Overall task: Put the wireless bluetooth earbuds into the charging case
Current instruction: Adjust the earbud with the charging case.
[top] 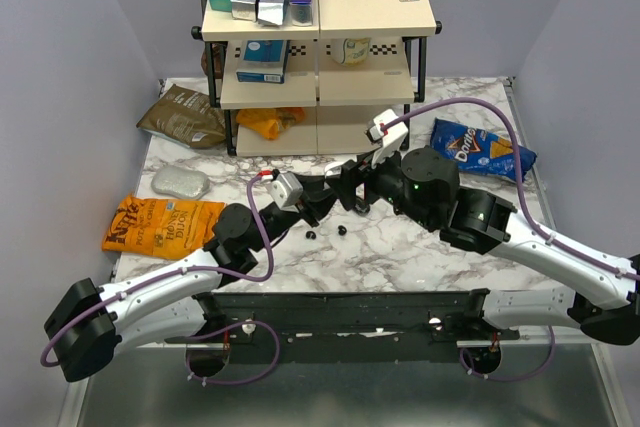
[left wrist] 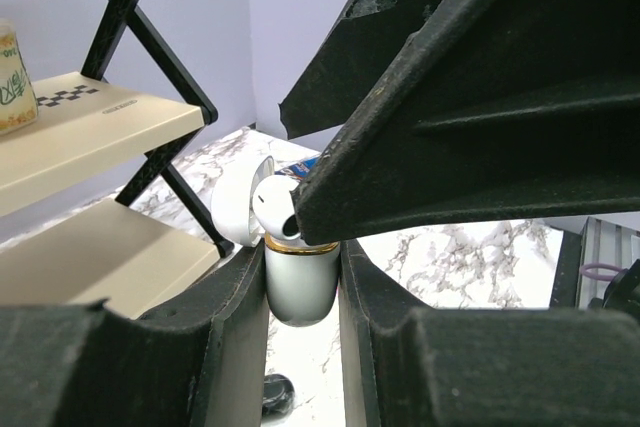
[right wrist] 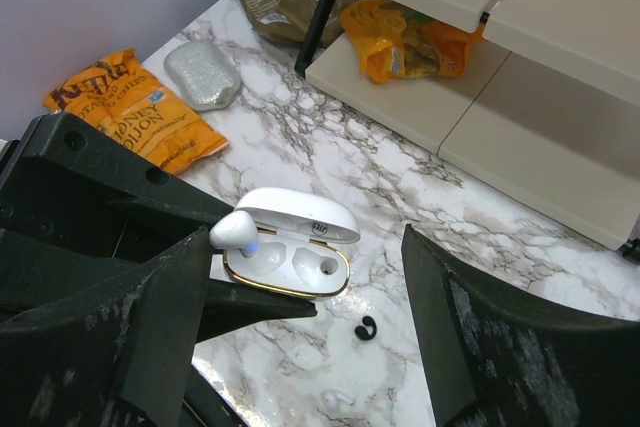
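The charging case point(right wrist: 300, 265) is white with a gold rim, and its lid is open. My left gripper point(left wrist: 302, 262) is shut on its body point(left wrist: 300, 282) and holds it above the marble table. A white earbud point(right wrist: 235, 230) with a blue light sits tilted in the case's left slot, and the other slot is empty. My right gripper point(right wrist: 305, 239) is wide open over the case, with one finger point(right wrist: 165, 317) next to that earbud. A second white earbud point(right wrist: 335, 399) lies on the table below. Two tiny black pieces point(top: 310, 235) point(top: 342, 230) lie near it; one shows in the right wrist view point(right wrist: 366, 327).
A beige shelf rack point(top: 320, 97) stands at the back. An orange chip bag point(top: 160, 225) and a silver pouch point(top: 180, 182) lie on the left, a brown bag point(top: 185, 117) at the back left, and a blue Doritos bag point(top: 485, 150) on the right.
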Robot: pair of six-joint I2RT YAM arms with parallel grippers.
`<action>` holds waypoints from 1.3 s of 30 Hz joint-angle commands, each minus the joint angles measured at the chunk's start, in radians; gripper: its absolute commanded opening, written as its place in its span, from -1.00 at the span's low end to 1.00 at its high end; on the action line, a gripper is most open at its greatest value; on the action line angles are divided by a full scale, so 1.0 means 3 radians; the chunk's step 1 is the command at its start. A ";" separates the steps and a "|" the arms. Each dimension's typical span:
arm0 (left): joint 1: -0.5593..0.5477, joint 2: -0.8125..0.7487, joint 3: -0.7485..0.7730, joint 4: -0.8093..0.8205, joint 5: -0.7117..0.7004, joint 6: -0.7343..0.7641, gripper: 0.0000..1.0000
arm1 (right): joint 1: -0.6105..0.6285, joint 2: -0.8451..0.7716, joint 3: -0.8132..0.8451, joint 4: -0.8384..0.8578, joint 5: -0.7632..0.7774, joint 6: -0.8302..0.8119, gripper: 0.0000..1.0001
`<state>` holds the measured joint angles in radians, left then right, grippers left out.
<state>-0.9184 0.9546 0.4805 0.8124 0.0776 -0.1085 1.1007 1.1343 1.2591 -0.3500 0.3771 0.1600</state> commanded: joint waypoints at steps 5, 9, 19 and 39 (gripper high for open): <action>-0.0002 -0.0119 0.0050 0.0120 -0.0013 0.0060 -1.00 | -0.0013 -0.0069 -0.0050 -0.0168 0.0165 -0.0007 0.67; -0.0001 -0.0135 0.0045 0.0125 -0.0018 0.0055 -1.00 | -0.0013 -0.0069 -0.0065 -0.0178 0.0195 -0.0007 0.67; 0.0004 -0.0165 0.0045 0.0125 -0.0029 0.0086 -1.00 | -0.0013 -0.0140 -0.0137 -0.0188 0.0246 -0.0002 0.67; 0.0004 -0.0196 0.0019 0.0150 0.0007 0.0055 -1.00 | -0.0013 -0.0222 -0.0188 -0.0183 0.0313 -0.0017 0.67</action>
<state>-0.9165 0.9112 0.4805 0.8062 0.0605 -0.0940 1.1004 1.0828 1.2194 -0.3862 0.4465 0.1646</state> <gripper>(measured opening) 0.352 0.836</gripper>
